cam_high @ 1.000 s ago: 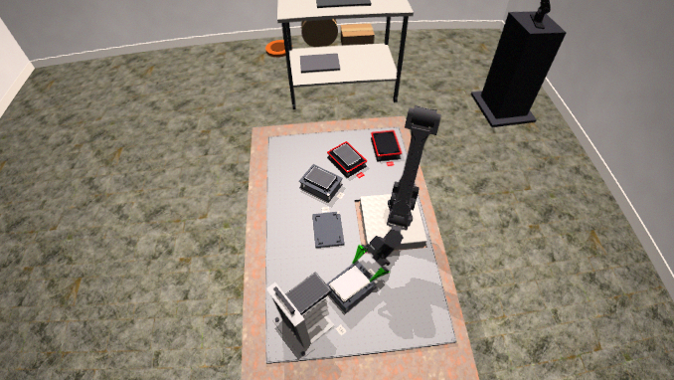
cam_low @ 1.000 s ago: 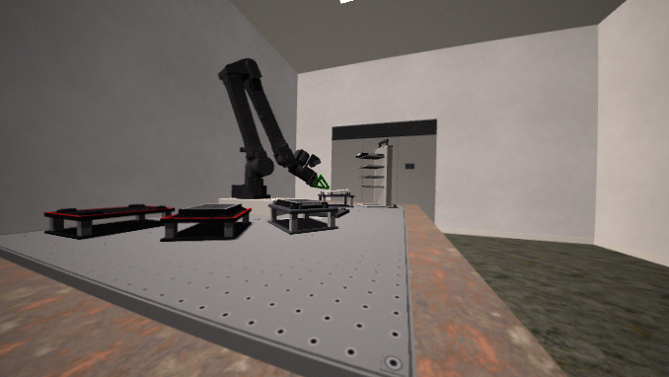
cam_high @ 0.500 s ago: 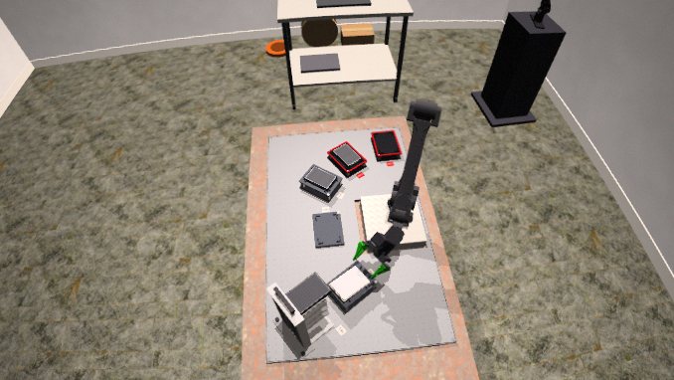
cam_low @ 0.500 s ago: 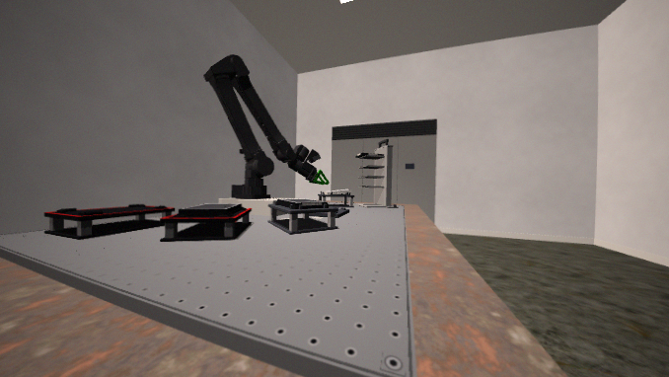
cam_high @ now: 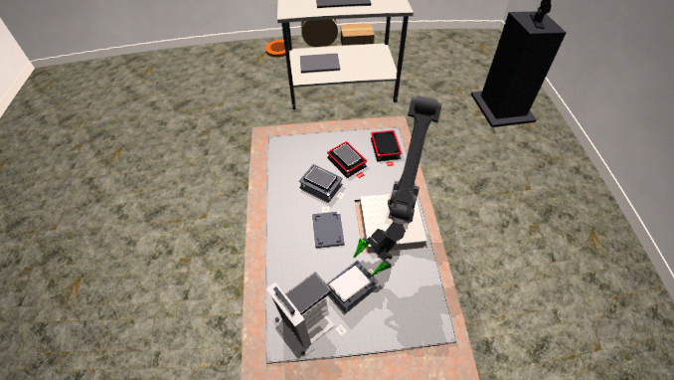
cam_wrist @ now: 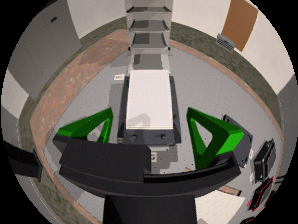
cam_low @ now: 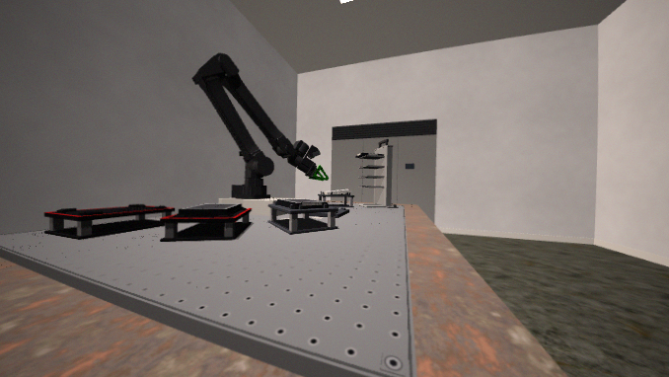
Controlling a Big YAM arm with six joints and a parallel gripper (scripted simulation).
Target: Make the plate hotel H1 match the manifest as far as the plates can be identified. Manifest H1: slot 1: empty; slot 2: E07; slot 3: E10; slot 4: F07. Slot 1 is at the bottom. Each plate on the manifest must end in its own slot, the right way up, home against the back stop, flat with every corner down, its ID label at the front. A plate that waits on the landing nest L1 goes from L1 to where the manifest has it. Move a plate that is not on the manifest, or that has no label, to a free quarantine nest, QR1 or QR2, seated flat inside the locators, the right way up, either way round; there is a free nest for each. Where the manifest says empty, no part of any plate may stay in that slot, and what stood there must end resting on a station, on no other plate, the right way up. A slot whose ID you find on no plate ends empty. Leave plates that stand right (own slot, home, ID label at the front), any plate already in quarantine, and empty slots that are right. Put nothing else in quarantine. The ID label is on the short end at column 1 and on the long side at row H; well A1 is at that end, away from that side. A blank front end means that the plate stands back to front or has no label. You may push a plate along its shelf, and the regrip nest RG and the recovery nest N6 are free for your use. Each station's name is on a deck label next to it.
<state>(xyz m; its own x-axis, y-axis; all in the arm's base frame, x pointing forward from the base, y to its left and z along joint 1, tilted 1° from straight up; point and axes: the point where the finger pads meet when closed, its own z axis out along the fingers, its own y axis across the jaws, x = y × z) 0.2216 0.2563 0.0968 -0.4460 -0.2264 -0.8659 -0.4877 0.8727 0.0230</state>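
Note:
The plate hotel stands at the near left of the deck, and it also shows at the top of the wrist view; what its shelves hold is too small to tell. A white plate lies flat on the dark nest just in front of the hotel, and the wrist view shows it too. My gripper is open, with its green fingers spread wide. It hangs above and a little behind the plate's near end and touches nothing. In the wrist view the fingers flank that near end.
A flat dark nest lies mid-deck. A raised nest carries a dark plate. One red-edged nest holds a plate; the other looks bare. The arm's white base block is at the right.

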